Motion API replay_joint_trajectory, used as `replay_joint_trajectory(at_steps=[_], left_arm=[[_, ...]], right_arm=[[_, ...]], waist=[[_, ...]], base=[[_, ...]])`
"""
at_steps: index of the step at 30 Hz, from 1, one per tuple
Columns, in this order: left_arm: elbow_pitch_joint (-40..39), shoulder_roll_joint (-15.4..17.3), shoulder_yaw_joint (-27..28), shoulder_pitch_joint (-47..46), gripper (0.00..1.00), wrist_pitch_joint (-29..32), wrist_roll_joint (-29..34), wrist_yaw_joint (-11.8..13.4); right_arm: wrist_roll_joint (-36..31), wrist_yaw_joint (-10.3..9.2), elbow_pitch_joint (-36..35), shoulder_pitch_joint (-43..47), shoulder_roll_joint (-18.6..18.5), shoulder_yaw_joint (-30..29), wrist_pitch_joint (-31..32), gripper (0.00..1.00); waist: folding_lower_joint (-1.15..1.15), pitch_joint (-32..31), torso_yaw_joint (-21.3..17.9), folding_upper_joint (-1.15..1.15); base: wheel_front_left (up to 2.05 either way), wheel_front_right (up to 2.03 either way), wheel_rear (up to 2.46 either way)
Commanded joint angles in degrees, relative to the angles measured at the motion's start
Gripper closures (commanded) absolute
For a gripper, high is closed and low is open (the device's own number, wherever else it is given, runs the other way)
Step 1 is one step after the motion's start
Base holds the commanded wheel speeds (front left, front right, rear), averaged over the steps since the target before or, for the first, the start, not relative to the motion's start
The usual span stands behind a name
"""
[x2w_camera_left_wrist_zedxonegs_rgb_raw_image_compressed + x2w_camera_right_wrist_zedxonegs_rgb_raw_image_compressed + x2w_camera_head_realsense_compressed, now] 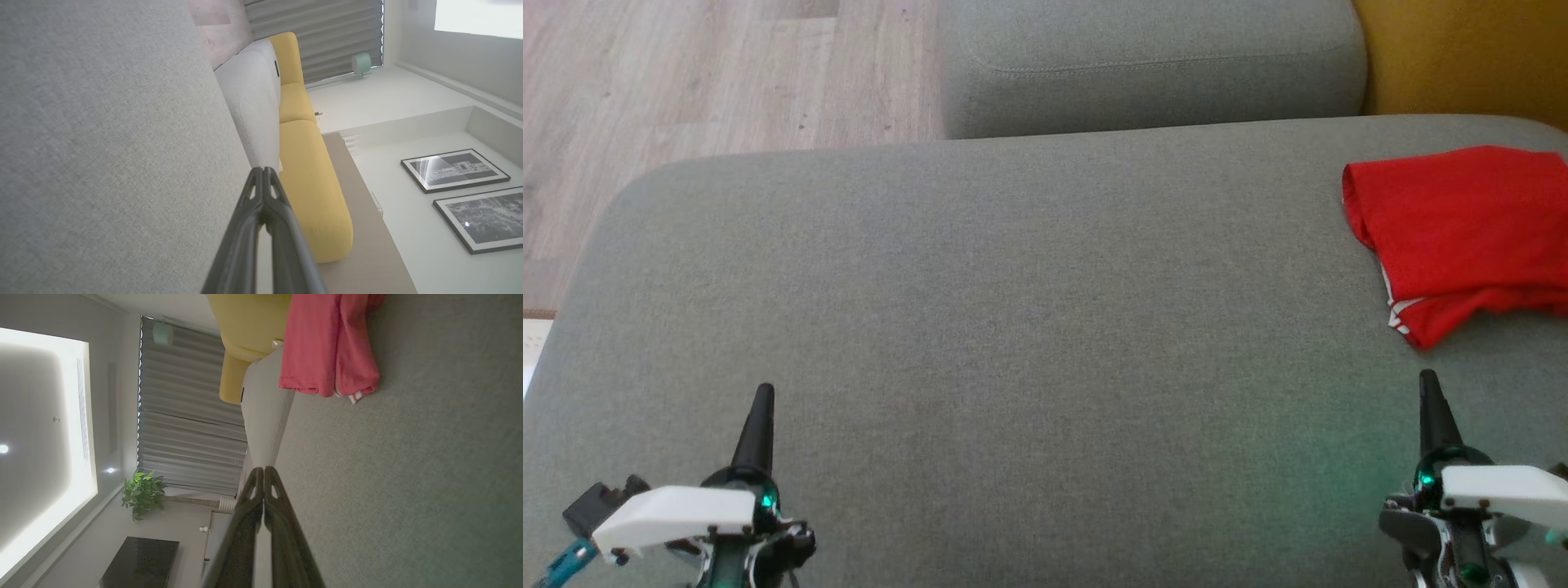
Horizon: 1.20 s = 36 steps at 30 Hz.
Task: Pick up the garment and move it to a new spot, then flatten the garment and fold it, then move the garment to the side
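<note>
The garment is red with a white-striped hem and lies folded at the far right of the grey cushion, running past the head view's right edge. The right wrist view has the garment at the top, well beyond my fingertips. My left gripper hovers at the lower left, shut and holding nothing. My right gripper is at the lower right, also shut and holding nothing, just short of the garment's near corner. In each wrist view the two dark fingers meet at the tips: left gripper, right gripper.
A second grey cushion sits beyond the main one, with a yellow cushion at the top right. Wooden floor lies past the cushion's rounded left edge.
</note>
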Motion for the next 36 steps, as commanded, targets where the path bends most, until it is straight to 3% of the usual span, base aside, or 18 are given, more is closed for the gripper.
replay_joint_trajectory(at_steps=[1, 21, 36], left_arm=[[-1.29, 0.99, 2.45, -3.76, 1.00, 0.63, -1.99, -0.47], [0.31, 0.89, 4.88, -6.71, 1.00, 3.94, -14.63, -1.37], [0.35, 0.61, 5.29, -6.75, 1.00, 4.28, -14.39, -1.37]], right_arm=[[2.12, 0.38, -1.82, -3.82, -1.04, 0.56, 0.59, 1.00], [14.51, 0.44, -1.36, -6.03, -1.02, -0.73, 3.83, 1.00], [14.42, 0.44, -1.35, -6.07, -0.88, -0.94, 4.01, 1.00]], waist=[[0.00, 0.07, -0.08, 0.00], [0.00, 0.83, -0.96, 0.00], [0.00, 0.83, -0.97, 0.00]], base=[[0.00, 0.00, 0.00], [0.00, 0.00, 0.00], [0.00, 0.00, 0.00]])
